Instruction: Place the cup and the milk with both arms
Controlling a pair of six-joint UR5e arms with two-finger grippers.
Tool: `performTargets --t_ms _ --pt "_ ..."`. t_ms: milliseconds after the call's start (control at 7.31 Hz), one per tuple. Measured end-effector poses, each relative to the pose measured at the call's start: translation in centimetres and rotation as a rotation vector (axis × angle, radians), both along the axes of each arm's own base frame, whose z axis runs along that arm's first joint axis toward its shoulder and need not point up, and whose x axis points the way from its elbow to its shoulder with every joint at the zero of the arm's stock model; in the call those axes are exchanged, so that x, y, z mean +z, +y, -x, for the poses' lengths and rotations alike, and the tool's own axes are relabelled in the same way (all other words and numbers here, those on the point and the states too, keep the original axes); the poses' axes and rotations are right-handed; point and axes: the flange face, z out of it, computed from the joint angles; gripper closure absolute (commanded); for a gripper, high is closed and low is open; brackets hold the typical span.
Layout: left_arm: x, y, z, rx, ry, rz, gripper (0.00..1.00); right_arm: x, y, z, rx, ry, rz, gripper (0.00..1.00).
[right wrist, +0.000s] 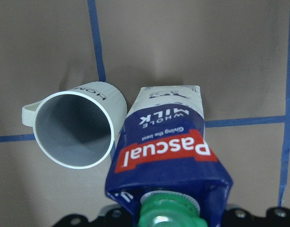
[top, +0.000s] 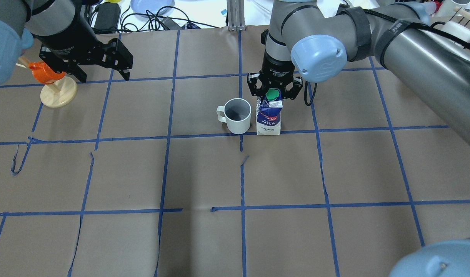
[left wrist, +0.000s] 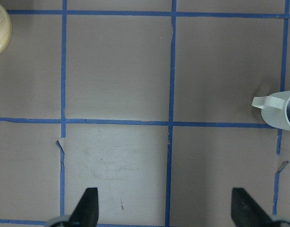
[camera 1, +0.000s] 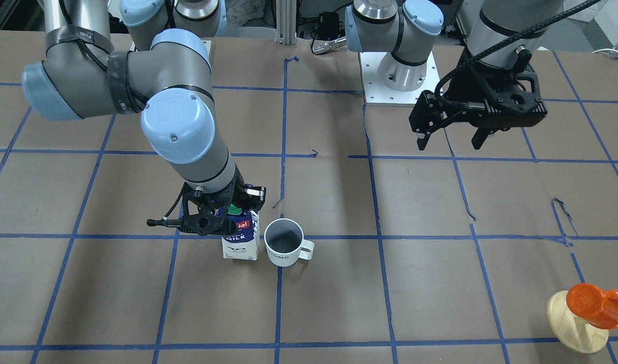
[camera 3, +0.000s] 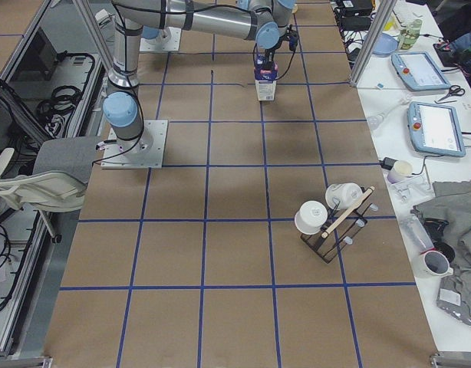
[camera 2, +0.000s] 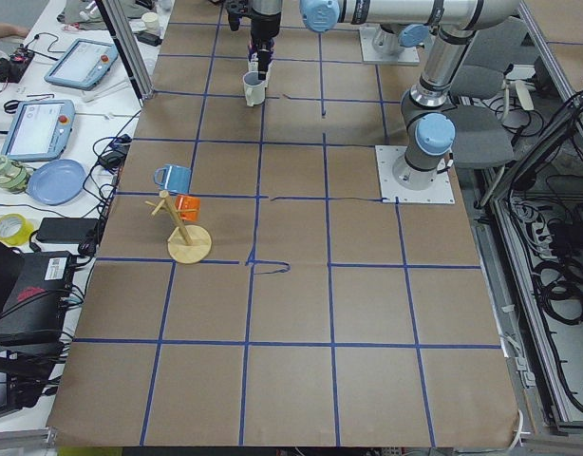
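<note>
The white "HOME" mug (top: 238, 115) stands upright on the brown paper, its handle turned away from the milk. The blue and white Pascual milk carton (top: 269, 122) stands upright right beside it, close to touching. Both show in the front view, mug (camera 1: 284, 243) and carton (camera 1: 240, 243), and in the right wrist view, mug (right wrist: 74, 130) and carton (right wrist: 164, 151). My right gripper (top: 274, 89) hangs over the carton's green-capped top, jaws spread either side of it, open. My left gripper (top: 103, 75) is open and empty, raised far to the left; the left wrist view shows the mug's handle (left wrist: 270, 101) at its right edge.
An orange cup (top: 44, 73) hangs on a round wooden stand (top: 59, 95) just beside my left gripper. A blue cup (camera 2: 173, 178) is on the same stand. A dark rack with white mugs (camera 3: 331, 218) stands at the table's right end. Blue tape lines grid the paper.
</note>
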Motion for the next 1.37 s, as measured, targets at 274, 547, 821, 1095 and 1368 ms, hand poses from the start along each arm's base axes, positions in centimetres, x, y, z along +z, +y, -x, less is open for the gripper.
performTargets --t_ms 274,547,821,1095,1368 --pt "0.0 0.0 0.0 0.0 0.0 -0.001 0.0 0.1 -0.1 0.0 0.006 0.0 0.011 0.0" --pt "-0.1 0.0 0.0 0.0 0.0 -0.001 0.0 1.9 0.2 0.4 0.009 0.004 0.04 0.0" --pt "-0.2 0.0 0.0 0.0 0.001 -0.004 0.0 6.1 1.9 1.5 0.005 0.023 0.074 0.0" --pt "-0.4 0.0 0.1 -0.001 0.001 -0.007 0.0 11.0 4.9 3.5 0.008 0.073 0.106 0.0" --pt "-0.4 0.0 0.0 -0.001 0.002 -0.008 0.0 15.4 8.2 5.3 0.061 0.11 0.151 0.0"
